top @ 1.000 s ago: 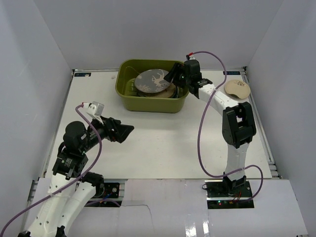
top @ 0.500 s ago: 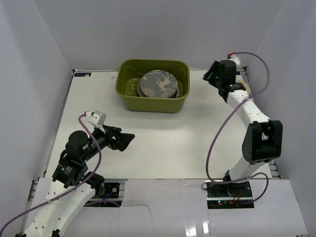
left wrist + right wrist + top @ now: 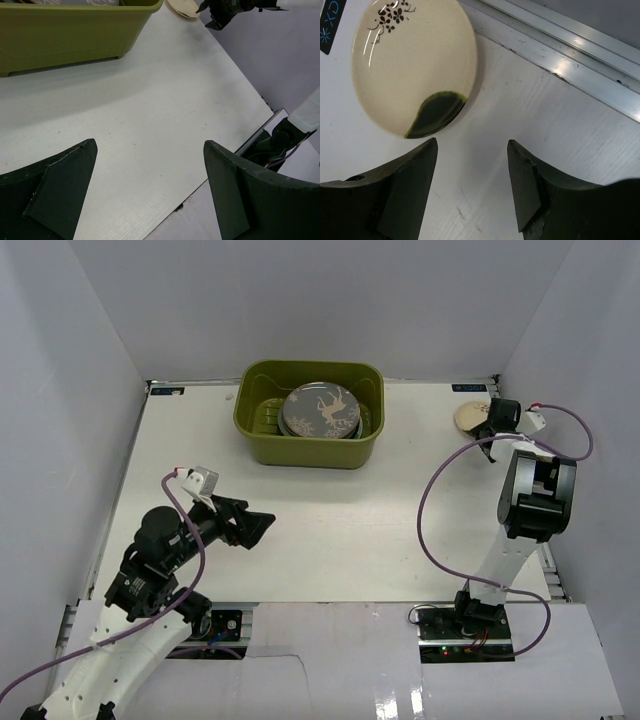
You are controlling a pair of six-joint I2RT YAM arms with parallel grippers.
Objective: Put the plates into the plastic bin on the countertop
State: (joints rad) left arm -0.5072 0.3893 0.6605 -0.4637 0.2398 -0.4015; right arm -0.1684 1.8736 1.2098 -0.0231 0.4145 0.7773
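writing: cyan letters on a dark sticker (image 3: 329,22), cut off, unreadable.
right pincer (image 3: 472,145): part open, empty, over the white desk (image 3: 530,110), just beside the small round cream ceramic plate (image 3: 412,65).
left pincer (image 3: 150,150): spread, empty.
olive-green rectangular plastic bin (image 3: 310,440): holds the round grey deer plate (image 3: 320,410).

white walls (image 3: 85,350), a metal rail (image 3: 570,60), blue label (image 3: 330,20).

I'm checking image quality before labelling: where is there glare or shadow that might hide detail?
Top external: even light, with a glossy reflection on the front panel. Left wrist: the plastic bin casts a soft shadow on the countertop. Right wrist: bright glare on the metal rail; the small cream plate is sharp.
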